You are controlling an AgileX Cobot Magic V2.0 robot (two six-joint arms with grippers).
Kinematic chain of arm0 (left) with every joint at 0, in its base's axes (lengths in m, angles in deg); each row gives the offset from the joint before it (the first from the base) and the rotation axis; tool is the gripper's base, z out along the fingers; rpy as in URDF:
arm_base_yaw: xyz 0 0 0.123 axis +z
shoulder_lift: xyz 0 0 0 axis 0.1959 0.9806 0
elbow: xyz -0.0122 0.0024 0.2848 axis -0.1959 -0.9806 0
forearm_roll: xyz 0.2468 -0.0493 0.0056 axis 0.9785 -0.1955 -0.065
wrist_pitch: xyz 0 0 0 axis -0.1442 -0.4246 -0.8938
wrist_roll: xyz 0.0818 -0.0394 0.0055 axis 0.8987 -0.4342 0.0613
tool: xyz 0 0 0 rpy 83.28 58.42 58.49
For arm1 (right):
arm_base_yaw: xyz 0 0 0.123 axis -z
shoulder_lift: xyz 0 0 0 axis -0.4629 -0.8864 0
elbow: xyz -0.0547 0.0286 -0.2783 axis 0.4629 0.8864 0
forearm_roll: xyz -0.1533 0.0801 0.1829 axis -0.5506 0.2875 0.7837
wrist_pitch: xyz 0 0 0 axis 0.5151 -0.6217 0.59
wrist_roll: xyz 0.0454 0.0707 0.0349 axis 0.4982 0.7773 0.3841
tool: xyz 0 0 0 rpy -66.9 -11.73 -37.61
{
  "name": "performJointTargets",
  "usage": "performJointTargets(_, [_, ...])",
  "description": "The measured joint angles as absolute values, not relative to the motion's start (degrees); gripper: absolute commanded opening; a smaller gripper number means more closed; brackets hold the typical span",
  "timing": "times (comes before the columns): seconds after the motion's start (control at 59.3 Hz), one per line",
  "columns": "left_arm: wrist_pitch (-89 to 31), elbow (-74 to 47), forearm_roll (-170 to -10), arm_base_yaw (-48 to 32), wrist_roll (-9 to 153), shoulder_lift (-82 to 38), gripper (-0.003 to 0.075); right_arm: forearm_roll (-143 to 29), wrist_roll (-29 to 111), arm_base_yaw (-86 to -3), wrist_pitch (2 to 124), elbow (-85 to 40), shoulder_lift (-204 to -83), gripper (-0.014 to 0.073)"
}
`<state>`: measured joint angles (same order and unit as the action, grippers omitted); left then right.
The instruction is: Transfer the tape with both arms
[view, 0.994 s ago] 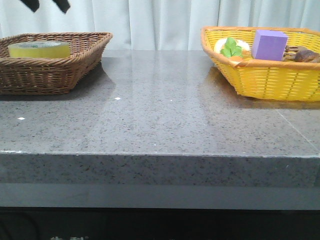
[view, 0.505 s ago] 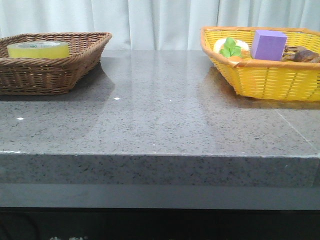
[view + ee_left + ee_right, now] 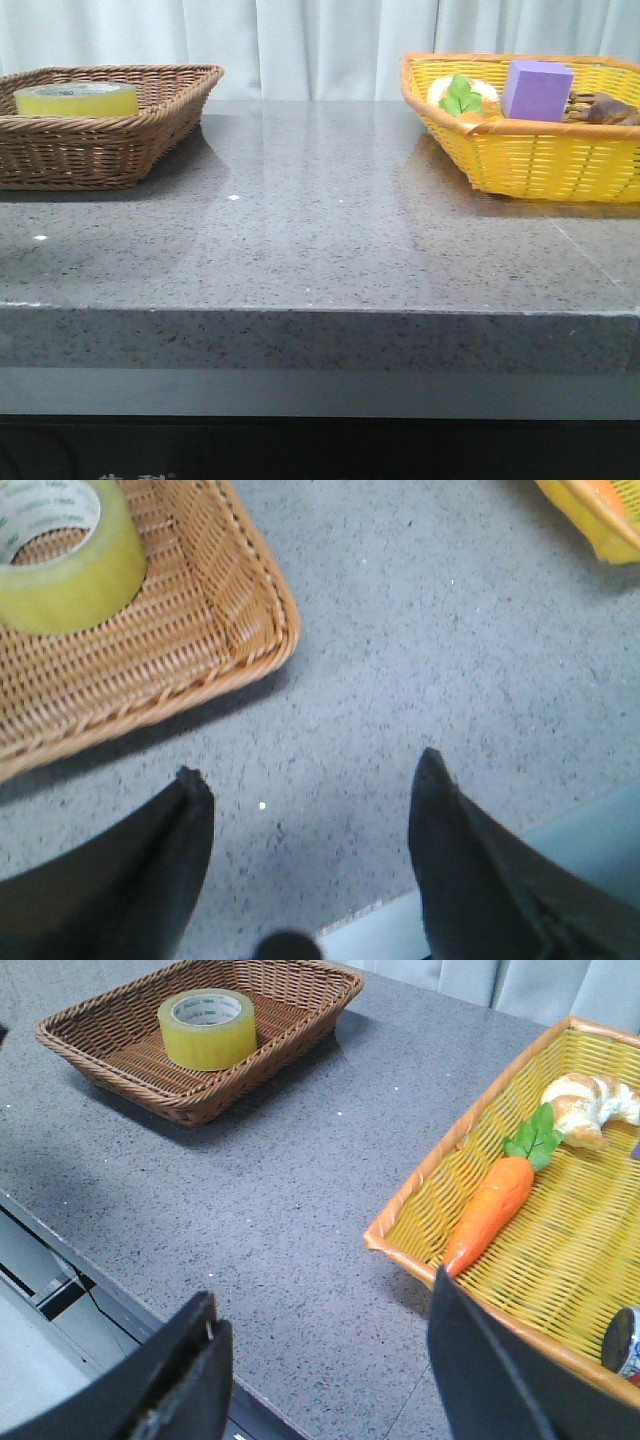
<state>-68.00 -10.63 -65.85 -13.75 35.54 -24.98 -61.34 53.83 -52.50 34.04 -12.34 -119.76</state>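
Item one: wide roll of translucent yellow packing tape [image 3: 76, 99] with a white inner core and green lettering, lying flat, hole upward, inside the brown woven wicker basket [image 3: 120, 150] at the left end of the grey speckled stone surface [image 3: 320, 230]

Item two: yellow woven plastic basket [image 3: 540, 160] at the right end of the surface, well apart from the brown one; it holds a purple rectangular block [image 3: 538, 90], an orange toy carrot with green leaves [image 3: 490, 1210], a pale twisted bread roll [image 3: 590, 1110] beside the carrot's leaves, and a small can [image 3: 625, 1345] cut off at the picture's edge, its label too partial to read

Item three: left gripper [image 3: 310, 775], black, fingers spread wide with nothing between them, hanging over bare surface near its front edge, just beside a corner of the brown basket; the tape sits apart from it, inside the basket

Item four: right gripper [image 3: 325, 1310], black, fingers likewise spread wide and empty, above the front edge of the surface, near the yellow basket's corner

Backdrop: white pleated curtain [image 3: 320, 45] behind both baskets
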Motion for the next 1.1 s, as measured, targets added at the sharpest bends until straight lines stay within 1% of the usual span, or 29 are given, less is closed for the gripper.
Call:
performJointTargets(0.168, [-64.14,-18.93,-65.85,-13.75,35.54,-32.94,0.0420,-61.34,53.83,-52.50,34.04,-12.34,-119.76,0.0456])
performJointTargets(0.303, [-62.34,-23.37,-65.85,-13.75,35.54,-36.81,0.0420,-61.34,53.83,-52.50,34.04,-12.34,-119.76,0.0456])
performJointTargets(0.607, [-61.47,-25.04,-65.85,-13.75,35.54,-37.56,0.0420,-61.34,53.83,-52.50,34.04,-12.34,-119.76,0.0456])
performJointTargets(0.674, [-61.08,-25.04,-65.85,-13.75,35.54,-37.56,0.0413,-61.34,53.83,-52.50,34.04,-12.34,-119.76,0.0445])
performJointTargets(0.725, [-60.77,-25.04,-65.85,-13.75,35.54,-37.56,0.0385,-61.34,53.83,-52.50,34.04,-12.34,-119.76,0.0416])
performJointTargets(0.758, [-60.65,-25.04,-65.85,-13.75,35.54,-37.56,0.0355,-61.34,53.83,-52.50,34.04,-12.34,-119.76,0.0381])
performJointTargets(0.96, [-60.65,-25.04,-65.85,-13.75,35.54,-37.56,0.0107,-61.34,53.83,-52.50,34.04,-12.34,-119.76,0.0094])
performJointTargets(1.028, [-60.65,-25.04,-65.85,-13.75,35.54,-37.56,0.0043,-61.34,53.83,-52.50,34.04,-12.34,-119.76,0.0006])
performJointTargets(1.095, [-60.65,-25.04,-65.85,-13.75,35.54,-37.56,-0.0013,-61.34,53.83,-52.50,34.04,-12.34,-119.76,-0.0062])
